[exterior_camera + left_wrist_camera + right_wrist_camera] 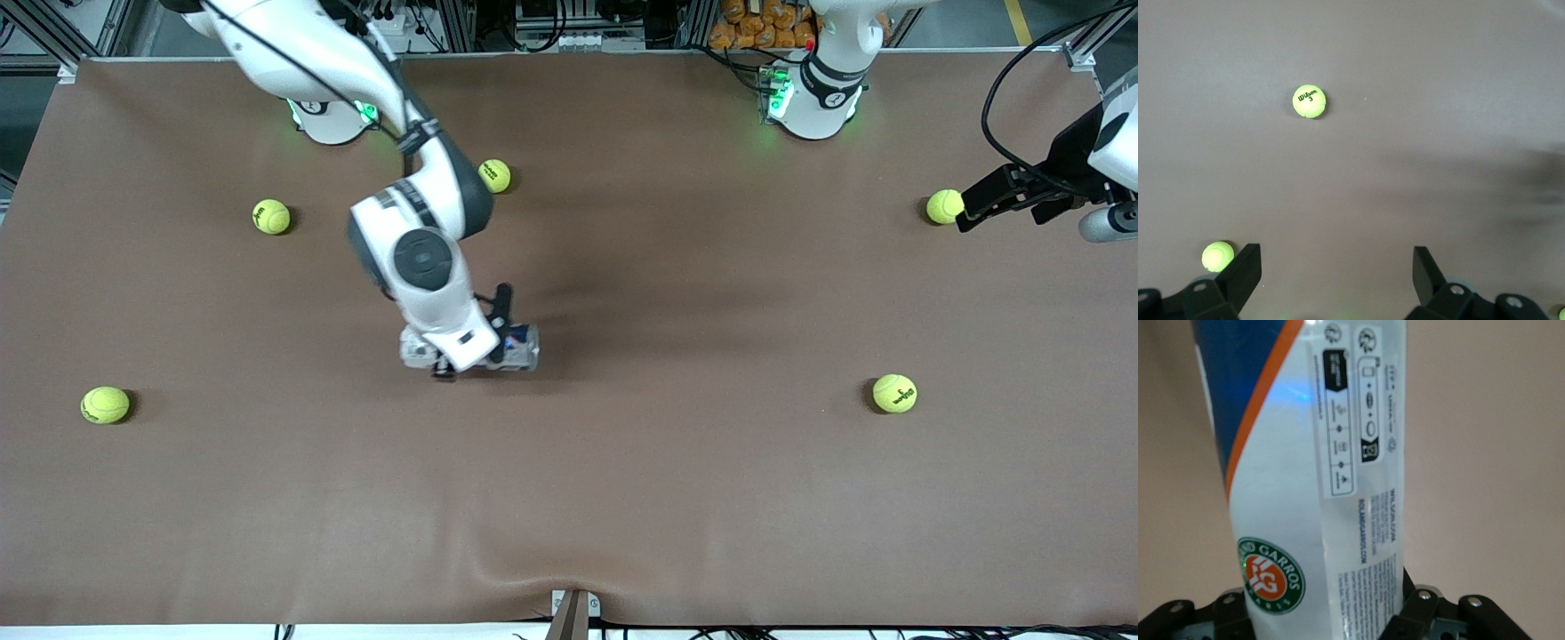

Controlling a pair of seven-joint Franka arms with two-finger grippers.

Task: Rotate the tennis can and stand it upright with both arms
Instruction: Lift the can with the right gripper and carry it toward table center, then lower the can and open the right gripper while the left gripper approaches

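From the front we see only the tennis can [516, 348] held above mid-surface, long axis along the surface toward each arm's end, under the right tool [471, 342]. The right wrist view shows that tool clamped on its label. Left tool [1337, 273] waits, fingers apart, over a ball [944, 206].

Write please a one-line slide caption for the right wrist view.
Right gripper, jaws shut on the tennis can, whose label fills the view above the brown table.
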